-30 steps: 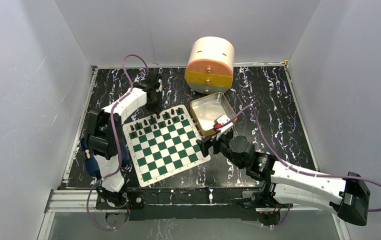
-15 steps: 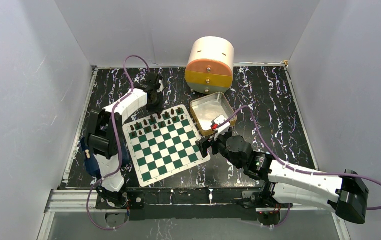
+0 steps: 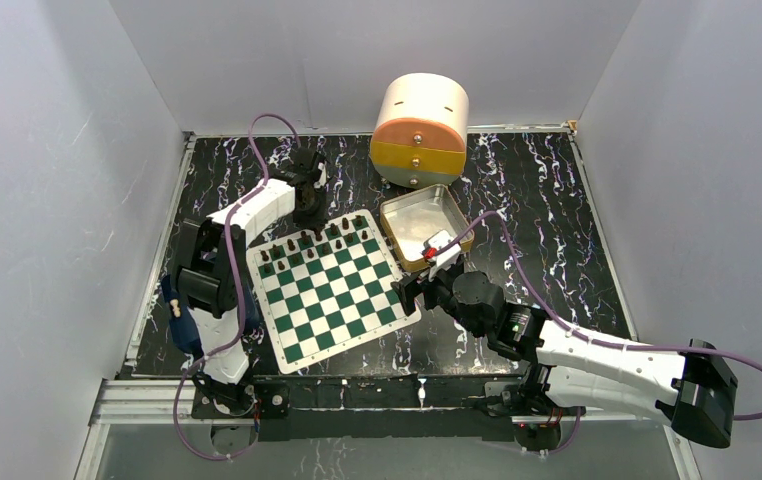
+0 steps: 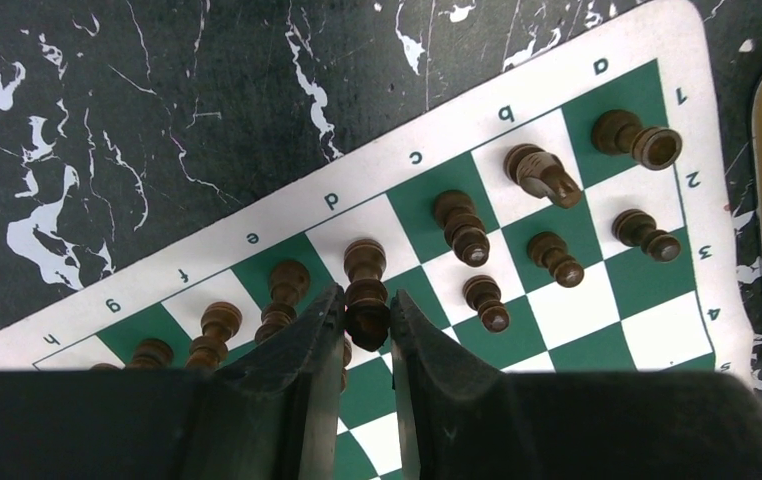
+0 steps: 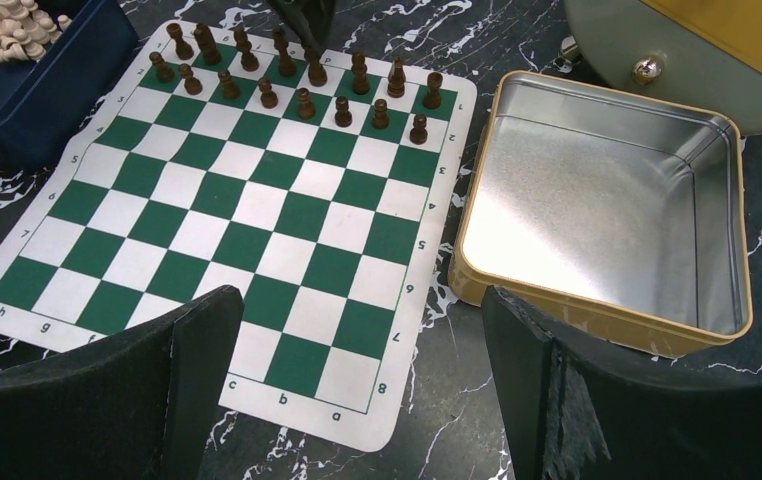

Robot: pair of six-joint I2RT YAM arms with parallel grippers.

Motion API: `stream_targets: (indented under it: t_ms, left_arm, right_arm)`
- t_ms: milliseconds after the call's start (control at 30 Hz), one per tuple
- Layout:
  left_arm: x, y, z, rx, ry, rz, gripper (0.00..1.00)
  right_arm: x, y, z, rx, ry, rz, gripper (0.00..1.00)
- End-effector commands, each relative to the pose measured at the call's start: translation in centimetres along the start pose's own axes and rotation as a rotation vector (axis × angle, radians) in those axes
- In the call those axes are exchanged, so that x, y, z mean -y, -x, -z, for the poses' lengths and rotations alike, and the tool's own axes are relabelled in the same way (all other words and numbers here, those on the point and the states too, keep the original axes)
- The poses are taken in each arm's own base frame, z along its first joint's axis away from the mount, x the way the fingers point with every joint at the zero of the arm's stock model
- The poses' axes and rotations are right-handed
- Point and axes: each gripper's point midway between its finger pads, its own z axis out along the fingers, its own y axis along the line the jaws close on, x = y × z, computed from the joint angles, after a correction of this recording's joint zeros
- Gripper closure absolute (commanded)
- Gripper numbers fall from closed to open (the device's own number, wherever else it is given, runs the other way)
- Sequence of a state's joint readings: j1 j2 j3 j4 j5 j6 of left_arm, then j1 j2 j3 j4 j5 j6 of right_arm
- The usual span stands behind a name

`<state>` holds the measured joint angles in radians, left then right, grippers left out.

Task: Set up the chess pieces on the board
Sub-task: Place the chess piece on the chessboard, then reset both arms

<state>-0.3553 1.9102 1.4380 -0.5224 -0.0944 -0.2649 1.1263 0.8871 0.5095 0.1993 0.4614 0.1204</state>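
Left gripper (image 4: 367, 318) clamped on the head of a dark chess piece (image 4: 364, 265) standing on the board (image 3: 332, 290), d-file, back row. Other dark pieces (image 5: 302, 100) fill two rows at the board's 12 o'clock edge. Right gripper (image 5: 362, 300) spread wide at the 3 o'clock edge; tin tray (image 5: 607, 320) at 2 o'clock.

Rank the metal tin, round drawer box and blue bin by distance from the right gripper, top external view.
From the right gripper:
1. metal tin, just beyond it.
2. round drawer box, at the back.
3. blue bin, far left side.
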Motion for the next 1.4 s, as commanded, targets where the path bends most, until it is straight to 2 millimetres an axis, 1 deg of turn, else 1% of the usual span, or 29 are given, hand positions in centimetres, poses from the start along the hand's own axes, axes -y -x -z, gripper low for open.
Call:
stream_targets:
  t_ms: [0, 100, 167, 300, 367, 467, 567, 700, 767, 833, 900, 1000, 1033, 1067, 1100, 1133, 1233, 1333, 1367]
  left_arm:
    - [-0.5, -0.8, -0.3, -0.024, 0.014, -0.01, 0.78]
    - [-0.4, -0.9, -0.3, -0.029, 0.011, -0.011, 0.74]
    - [-0.4, -0.8, -0.3, -0.03, 0.008, -0.014, 0.69]
    - [-0.1, -0.9, -0.2, -0.035, -0.008, -0.013, 0.65]
    - [-0.1, -0.6, 0.1, -0.029, -0.008, -0.01, 0.63]
    - [0.2, 0.2, 1.2, -0.009, -0.02, -0.004, 0.59]
    - [1.0, 1.4, 2.9, 0.023, -0.062, 0.013, 0.57]
    - [1.5, 3.3, 6.2, 0.11, -0.1, 0.034, 0.53]
    - [1.5, 4.2, 8.2, 0.155, -0.112, 0.04, 0.52]
    - [1.7, 5.0, 10.6, 0.208, -0.136, 0.042, 0.5]
    - [1.9, 5.6, 13.0, 0.256, -0.165, 0.044, 0.5]
    - [1.6, 5.6, 16.6, 0.325, -0.19, 0.059, 0.49]
    - [1.5, 5.4, 17.8, 0.346, -0.196, 0.061, 0.48]
    - [1.3, 5.0, 19.0, 0.366, -0.203, 0.065, 0.36]
    - [1.6, 4.3, 20.2, 0.376, -0.239, 0.061, 0.13]
    - [1.5, 3.7, 21.3, 0.396, -0.258, 0.067, 0.1]
    - [1.1, 1.2, 23.6, 0.439, -0.299, 0.094, 0.1]
    - [0.5, -1.3, 25.0, 0.467, -0.319, 0.126, 0.1]
    - [0.5, -2.3, 25.7, 0.482, -0.344, 0.136, 0.1]
  right_arm:
    - [-0.2, 2.3, 0.2, 0.071, 0.005, -0.032, 0.01]
    - [-0.3, 2.2, 0.2, 0.068, 0.007, -0.033, 0.01]
    - [-0.3, 2.2, 0.2, 0.066, 0.007, -0.035, 0.01]
    - [-0.3, 2.2, 0.2, 0.067, 0.009, -0.044, 0.01]
    - [-0.4, 2.2, 0.3, 0.068, 0.012, -0.053, 0.01]
    - [0.0, 2.3, 0.1, 0.075, -0.021, -0.101, 0.01]
    - [-0.5, 2.6, -0.3, 0.074, -0.019, -0.16, 0.01]
    - [-1.6, 2.0, -1.0, 0.019, -0.007, -0.254, 0.01]
    - [-1.4, 1.4, -1.4, 0.0, -0.04, -0.308, 0.01]
    - [-1.7, 1.1, -1.8, -0.018, -0.041, -0.333, 0.01]
    - [-2.2, 1.1, -2.1, -0.042, -0.034, -0.354, 0.01]
    - [-3.0, 1.4, -2.6, -0.071, -0.017, -0.374, 0.01]
    - [-3.2, 1.5, -2.8, -0.082, -0.023, -0.39, 0.01]
    - [-3.4, 1.6, -3.0, -0.095, -0.029, -0.404, 0.01]
    - [-3.5, 1.5, -3.1, -0.112, -0.039, -0.424, 0.01]
    - [-3.5, 1.6, -3.2, -0.123, -0.048, -0.444, 0.01]
    - [-3.8, 1.7, -3.3, -0.146, -0.053, -0.467, 0.01]
    - [-4.0, 2.1, -3.4, -0.143, -0.054, -0.489, 0.01]
    - [-3.9, 1.8, -3.2, -0.161, -0.063, -0.482, 0.01]
